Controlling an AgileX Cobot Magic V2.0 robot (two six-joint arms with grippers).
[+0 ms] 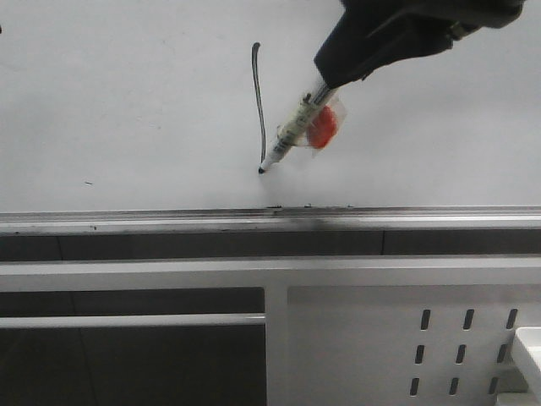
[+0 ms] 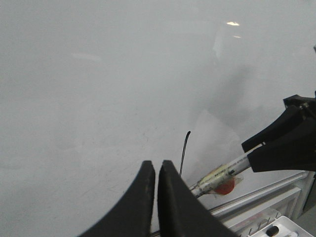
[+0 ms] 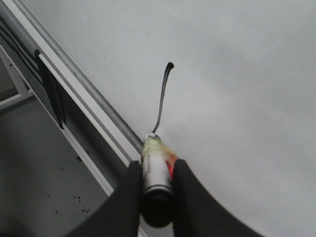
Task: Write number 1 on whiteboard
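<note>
The whiteboard (image 1: 127, 110) fills the upper part of the front view, with its silver tray rail (image 1: 169, 220) below. A thin wavy black vertical stroke, the number 1 (image 1: 259, 106), runs down the board; it also shows in the left wrist view (image 2: 184, 153) and the right wrist view (image 3: 163, 98). My right gripper (image 3: 157, 170) is shut on a white marker pen (image 1: 292, 135) with a red tag (image 1: 323, 128), its tip at the stroke's lower end. My left gripper (image 2: 156, 168) is shut and empty, off the board, left of the stroke.
Below the rail is a white metal frame (image 1: 270, 275) with a perforated panel (image 1: 461, 351) at the lower right. A white tray (image 2: 276, 229) with small items sits below the board in the left wrist view. A few tiny black dashes (image 1: 88, 183) mark the board.
</note>
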